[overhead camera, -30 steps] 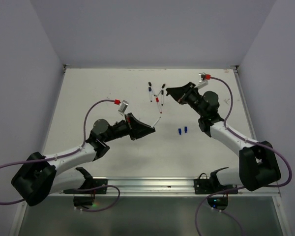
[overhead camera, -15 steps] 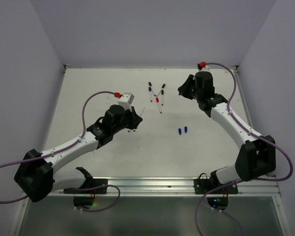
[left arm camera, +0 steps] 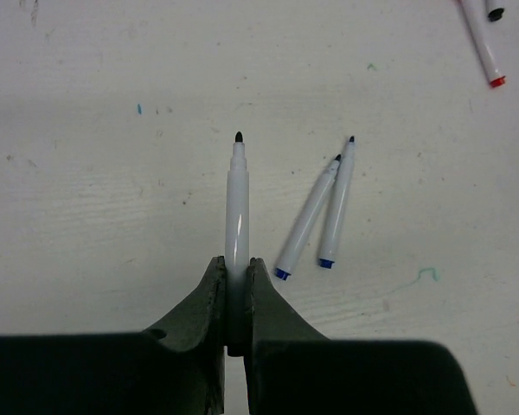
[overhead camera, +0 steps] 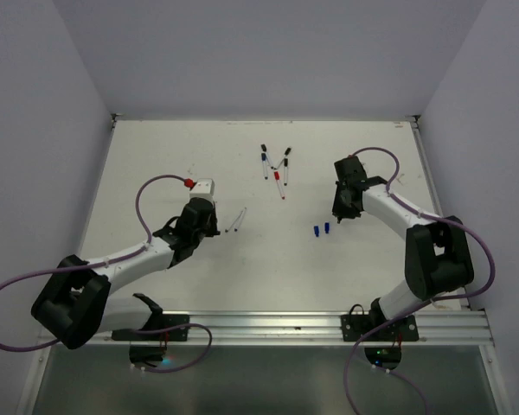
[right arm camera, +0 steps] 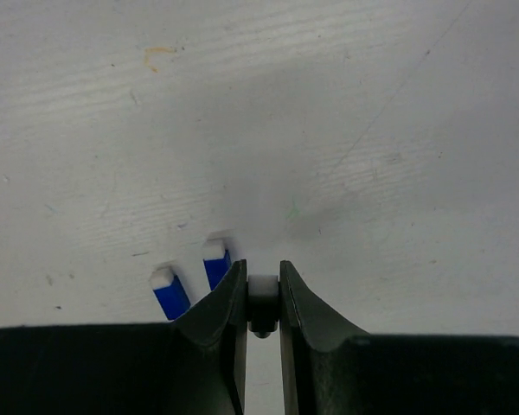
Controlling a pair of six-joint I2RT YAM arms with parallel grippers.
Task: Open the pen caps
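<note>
My left gripper (left arm camera: 234, 264) is shut on a thin white pen barrel (left arm camera: 238, 203) whose black tip is bare and points away from me, low over the table. Two uncapped blue pens (left arm camera: 309, 223) lie just to its right. In the top view this gripper (overhead camera: 214, 227) sits left of those pens (overhead camera: 235, 220). My right gripper (right arm camera: 261, 270) is shut on a black pen cap (right arm camera: 262, 289) with a white end. Two blue pen caps (right arm camera: 169, 294) lie on the table just left of it, seen from above (overhead camera: 321, 229) beside the right gripper (overhead camera: 340, 213).
Several capped pens (overhead camera: 277, 169) lie in a loose cluster at the back middle of the white table (overhead camera: 156, 164). One of them, with a red end (left arm camera: 483, 39), shows at the top right of the left wrist view. Grey walls close in the table on three sides.
The two arms have drawn apart from the middle. The left came back and down with the barrel beside the two uncapped pens. The right swung nearer and down with the black cap, to the blue caps.
</note>
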